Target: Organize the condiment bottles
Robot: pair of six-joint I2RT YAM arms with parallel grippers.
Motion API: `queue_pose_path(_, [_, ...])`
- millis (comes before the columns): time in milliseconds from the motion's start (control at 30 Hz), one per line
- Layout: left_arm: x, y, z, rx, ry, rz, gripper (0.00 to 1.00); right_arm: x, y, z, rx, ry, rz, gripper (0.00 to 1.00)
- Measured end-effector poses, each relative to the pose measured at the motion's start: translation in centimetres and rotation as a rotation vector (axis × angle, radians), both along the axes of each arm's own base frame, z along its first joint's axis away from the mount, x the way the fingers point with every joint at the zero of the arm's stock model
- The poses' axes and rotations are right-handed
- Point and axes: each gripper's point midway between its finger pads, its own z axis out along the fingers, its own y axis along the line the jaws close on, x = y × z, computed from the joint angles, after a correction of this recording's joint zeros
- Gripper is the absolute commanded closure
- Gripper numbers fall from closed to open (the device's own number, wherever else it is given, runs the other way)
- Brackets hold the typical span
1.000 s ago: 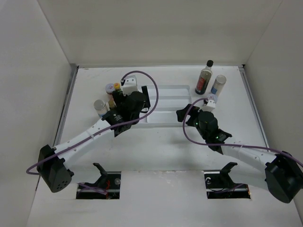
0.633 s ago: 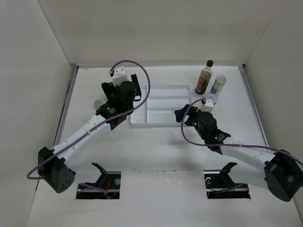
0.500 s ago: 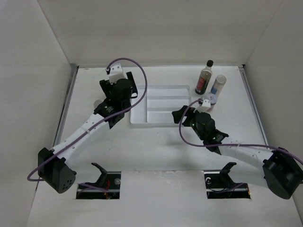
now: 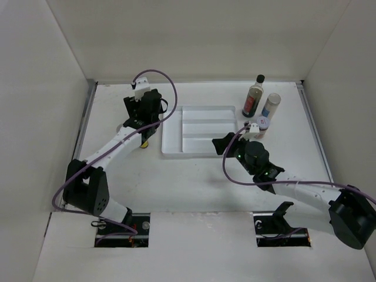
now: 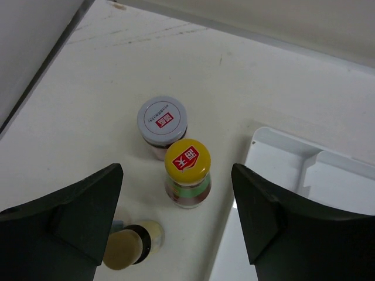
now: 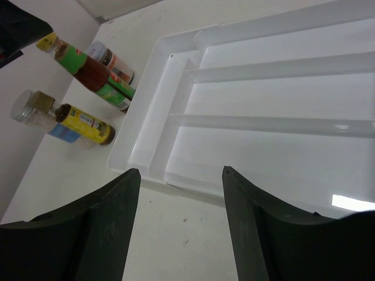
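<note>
Both jaws apart, holding nothing: your left gripper (image 5: 174, 196) hangs over the left cluster, your right gripper (image 6: 179, 199) at the white tray's (image 6: 275, 96) edge.
Left wrist shows you 3 caps: yellow-capped bottle (image 5: 187, 170), white-lidded jar (image 5: 162, 119) just beside it, tan-capped bottle (image 5: 126, 250) nearer. Right wrist shows 4 bottles there, adding a clear silver-lidded jar (image 6: 28, 105). Only the top view shows the tall dark bottle (image 4: 254, 98), blue-labelled bottle (image 4: 271, 106) and short jar (image 4: 260, 124) right of the tray.
</note>
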Motion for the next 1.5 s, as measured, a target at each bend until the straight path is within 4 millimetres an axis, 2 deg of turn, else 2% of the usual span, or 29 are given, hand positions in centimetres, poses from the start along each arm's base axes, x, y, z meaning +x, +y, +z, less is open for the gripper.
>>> queue_pose_path(100, [0.7,0.3,-1.7,0.006,0.040,0.004,0.31,0.0,0.2,-0.4,-0.007,0.006,0.011,0.35])
queue_pose_path(333, [2.7,0.5,-3.3,-0.014,0.066,0.007,0.44,0.0,0.5,-1.3,-0.029,0.022,0.025,0.34])
queue_pose_path(467, [3.0,0.5,-4.4,-0.020,0.086,0.004,0.60,0.0,0.5,-1.6,-0.038,0.025,0.029,0.33])
queue_pose_path(633, [3.2,0.4,-4.5,-0.029,0.081,0.003,0.75,0.1,0.6,-2.0,-0.045,0.030,0.029,0.33])
queue_pose_path(833, [3.0,0.1,-4.0,-0.031,0.075,-0.005,0.79,0.3,0.7,-2.5,-0.056,0.037,0.030,0.34])
queue_pose_path(933, [2.9,-0.4,-2.9,-0.031,0.060,-0.021,0.79,0.3,0.8,-2.6,-0.059,0.037,0.031,0.33])
queue_pose_path(1000, [3.1,-0.7,-1.5,-0.036,0.033,-0.031,0.80,0.3,0.8,-2.6,-0.059,0.037,0.031,0.33])
queue_pose_path(1167, [3.7,-1.8,3.4,-0.068,-0.074,-0.054,0.81,0.3,0.8,-2.6,-0.059,0.036,0.031,0.32])
queue_pose_path(1267, [4.0,-2.7,5.7,-0.079,-0.130,-0.065,0.81,0.3,0.8,-2.5,-0.058,0.036,0.031,0.32])
queue_pose_path(1400, [4.9,-5.4,7.1,-0.086,-0.158,-0.114,0.81,0.3,0.8,-2.5,-0.058,0.036,0.030,0.32])
queue_pose_path(1500, [6.2,-7.9,6.8,-0.094,-0.160,-0.155,0.81,0.3,0.7,-2.5,-0.058,0.035,0.030,0.32])
